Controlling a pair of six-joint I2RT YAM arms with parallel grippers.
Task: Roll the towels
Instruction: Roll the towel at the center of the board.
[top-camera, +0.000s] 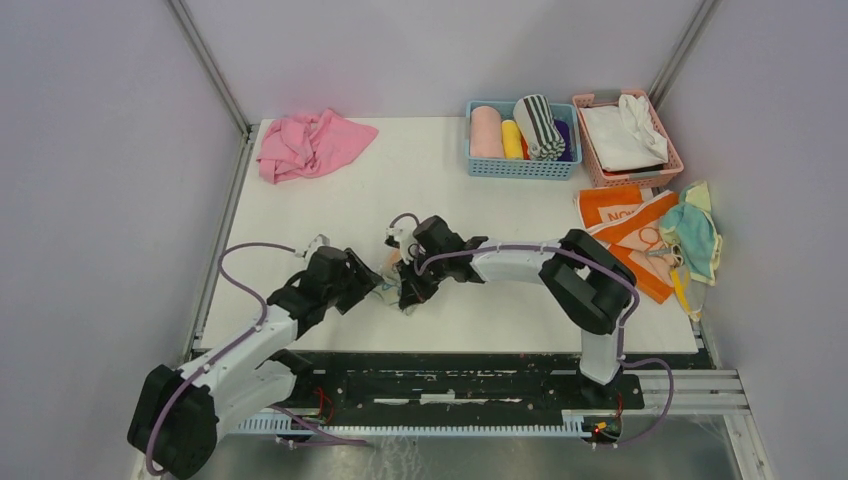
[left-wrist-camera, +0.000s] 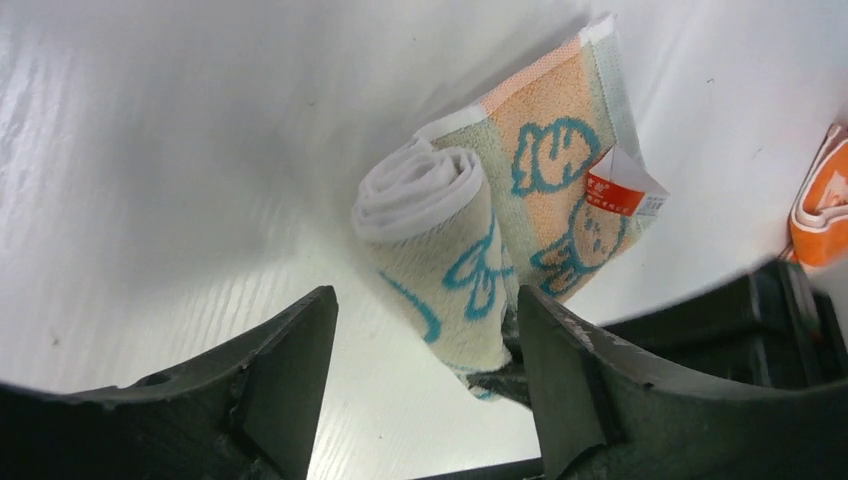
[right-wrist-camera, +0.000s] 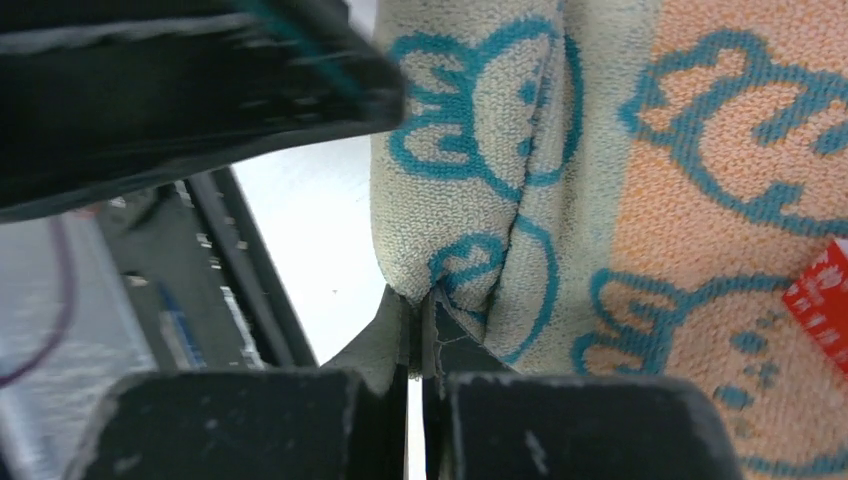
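The bunny towel (left-wrist-camera: 440, 250) is lying on the table (top-camera: 450, 190) about half rolled. Its coiled part is sitting directly ahead of the left gripper (left-wrist-camera: 425, 310), in line with the gap between the two spread fingers. Its flat tail, carrying a red-and-white label (left-wrist-camera: 620, 185), is stretching away beyond the roll.

The left gripper is standing released, with neither finger visibly pressing the cloth. Judged from this pose, it is bracketing the coil so that it can guide or turn it. The right gripper (right-wrist-camera: 418, 310) is meeting the towel from the opposite side. Its fingers are clenched almost together on the roll's end, where a fold of terry is bunching at the tips. This pinch is probably serving to stop the coil from springing open.

In the overhead view both grippers are converging on the towel (top-camera: 390, 285), left (top-camera: 368, 283) and right (top-camera: 408, 290) nearly touching.

The rolling appears unfinished, since much of the tail is lying flat. Well behind the right gripper, towards its own arm's side, an orange towel (top-camera: 625, 235) and a teal-and-yellow towel (top-camera: 690, 235) are waiting unrolled. Far ahead of both grippers, a blue basket (top-camera: 520, 168) is holding finished rolls beside a pink basket (top-camera: 630, 175), and a pink cloth (top-camera: 310, 145) is lying crumpled.
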